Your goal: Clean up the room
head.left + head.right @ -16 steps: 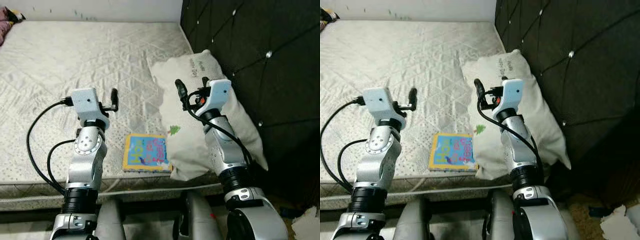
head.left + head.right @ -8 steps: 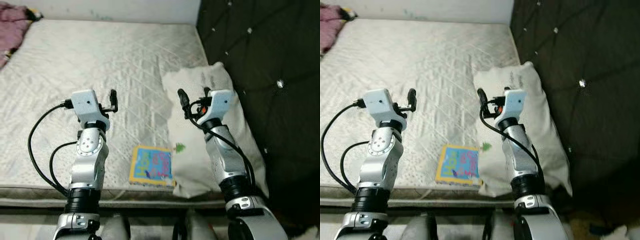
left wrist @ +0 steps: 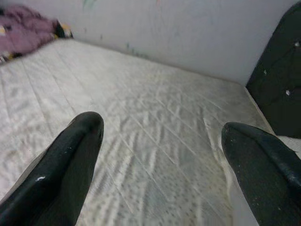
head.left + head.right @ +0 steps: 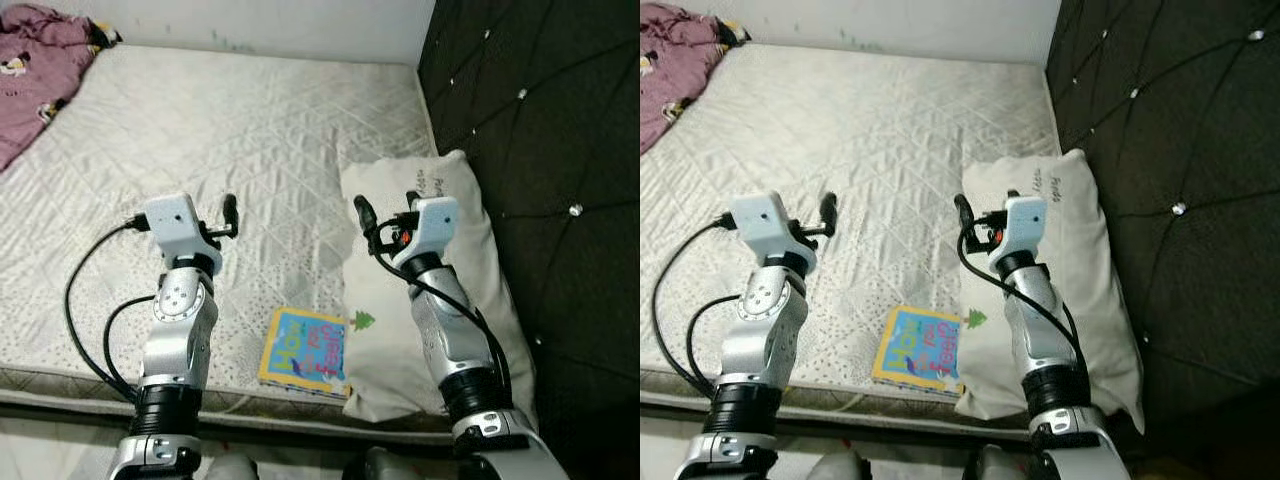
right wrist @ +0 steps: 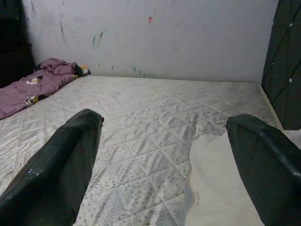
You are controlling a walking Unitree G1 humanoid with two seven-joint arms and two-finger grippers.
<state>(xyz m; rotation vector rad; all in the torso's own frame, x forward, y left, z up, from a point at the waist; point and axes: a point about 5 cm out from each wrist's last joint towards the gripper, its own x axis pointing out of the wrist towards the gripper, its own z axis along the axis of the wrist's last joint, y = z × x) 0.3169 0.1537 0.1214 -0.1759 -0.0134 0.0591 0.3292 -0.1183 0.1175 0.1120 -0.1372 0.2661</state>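
Mattress [image 4: 200, 140]: one, bare, quilted in diamonds, off-white; the landmark.
Headboard [image 4: 540, 120]: one, black, tufted with shiny buttons, along the mattress's right side.
Wall [image 5: 155, 33]: one, white, with small paint marks, at the mattress's far end.
Pillow [image 4: 490, 260]: one, cream, soft, on the mattress against the headboard.
Blanket [image 4: 40, 60]: one, purple, crumpled, on the mattress's far left corner.
Book [image 4: 306, 350]: one, flat, bright, at the mattress's near edge, tucked partly under the pillow.
Left gripper [image 3: 162, 141]: fingers spread wide, empty, above the mattress.
Right gripper [image 5: 164, 141]: fingers spread wide, empty, above the pillow's edge.
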